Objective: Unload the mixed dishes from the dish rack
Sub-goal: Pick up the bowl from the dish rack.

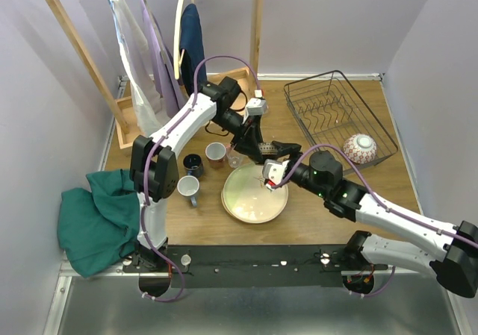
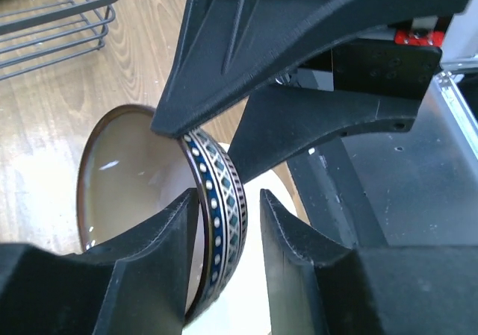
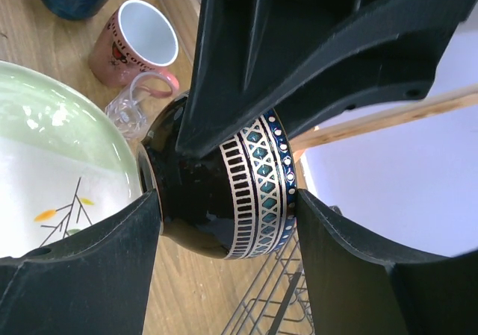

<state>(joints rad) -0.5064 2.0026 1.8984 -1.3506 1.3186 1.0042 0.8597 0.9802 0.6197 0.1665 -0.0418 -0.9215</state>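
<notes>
Black fingers (image 3: 82, 275) of the right gripper (image 3: 224, 204) are being pressed against a dark patterned bowl (image 3: 246, 186), one at its foot and one at its rim, so the bowl is being grasped on its side. The bowl's rim is also being straddled by the left gripper (image 2: 228, 199). One of its fingers is touching the rim while a gap is showing at the other, and whether that grip is being clenched or released cannot be told.

Both grippers are being held over the far edge of the cream twig-marked plate (image 1: 250, 197), which is lying mid-counter (image 1: 202, 223) toward the near edge. A clear glass (image 1: 235, 158), a pink mug (image 1: 216, 154), a dark mug (image 1: 193, 163) and a white mug (image 1: 188, 188) are standing just to its left. The dish rack (image 1: 321, 111) is sitting at the far right corner, with one pale patterned bowl (image 1: 360, 147) left inside at its near end.

A handover of the dark bowl between the arms is judged to be in hand. For the next move, one grip is being called on to let go fully before the other draws away. A bare patch of counter away from the glass is also being called for, so that the bowl can be set down.
</notes>
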